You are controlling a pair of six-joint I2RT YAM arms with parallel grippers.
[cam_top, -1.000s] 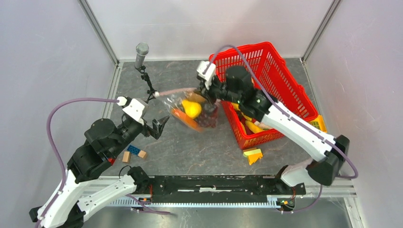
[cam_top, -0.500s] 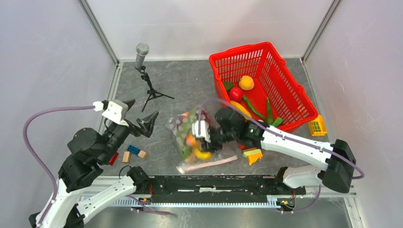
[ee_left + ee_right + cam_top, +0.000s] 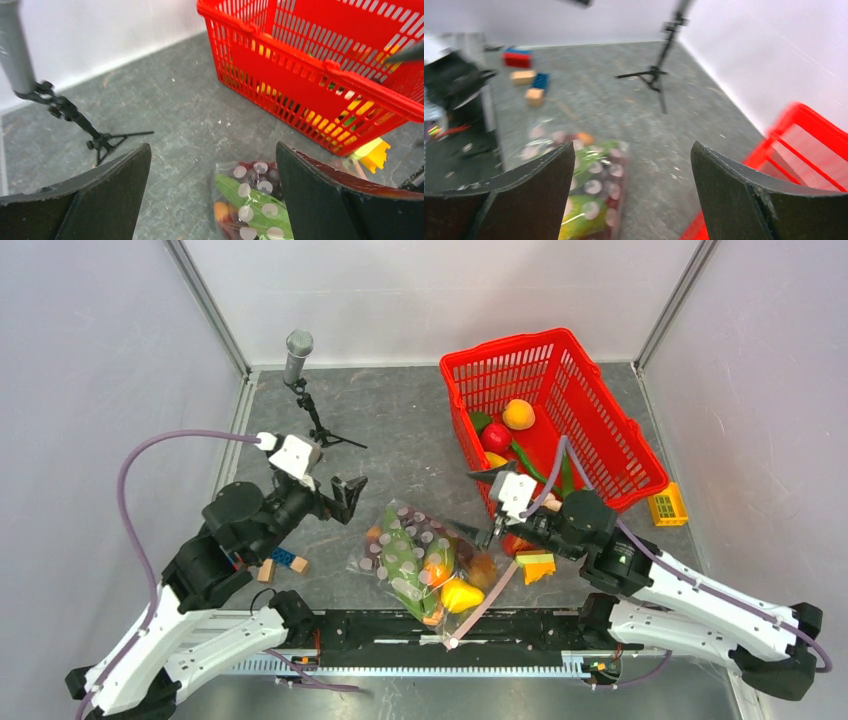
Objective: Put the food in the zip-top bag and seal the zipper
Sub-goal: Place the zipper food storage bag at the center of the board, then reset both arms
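The zip-top bag (image 3: 415, 562) lies flat on the table's front middle, holding food: a green piece (image 3: 400, 552), an orange one (image 3: 437, 572) and a yellow one (image 3: 460, 594). Its pink zipper (image 3: 487, 600) runs along the right edge toward the front rail. Whether the zipper is sealed I cannot tell. My left gripper (image 3: 345, 495) hovers open just left of the bag (image 3: 255, 200), where purple grapes (image 3: 262, 176) show. My right gripper (image 3: 487, 505) stands open right of the bag (image 3: 584, 200), holding nothing. More food (image 3: 518, 414) sits in the red basket (image 3: 505, 348).
A microphone on a small tripod (image 3: 298, 350) stands at the back left. Blue and tan blocks (image 3: 280, 562) lie beside the left arm. A yellow-green piece (image 3: 535, 566) and a yellow block (image 3: 667, 508) lie by the basket (image 3: 280, 65).
My right gripper carried the bag from beside the basket down to the table's front, let go, opened and drew back to the right. The left arm shifted slightly, still open.
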